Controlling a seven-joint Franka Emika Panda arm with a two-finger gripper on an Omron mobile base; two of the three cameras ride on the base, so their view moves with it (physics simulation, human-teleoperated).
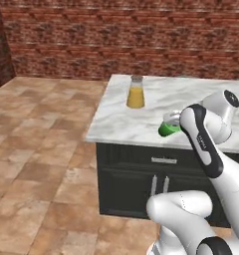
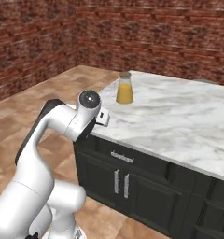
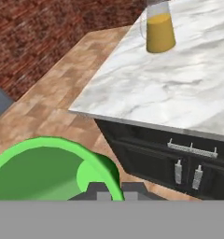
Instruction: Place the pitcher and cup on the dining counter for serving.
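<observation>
The tool [image 1: 172, 121] held the green cup [image 1: 167, 129] tilted at the near edge of the marble surface [image 1: 191, 99]; the pitcher [image 1: 135, 92] stood beyond, upright.

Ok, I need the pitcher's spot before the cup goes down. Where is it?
The pitcher stands upright on the dining counter, near its far left corner in the left base view, well beyond the cup.
</observation>
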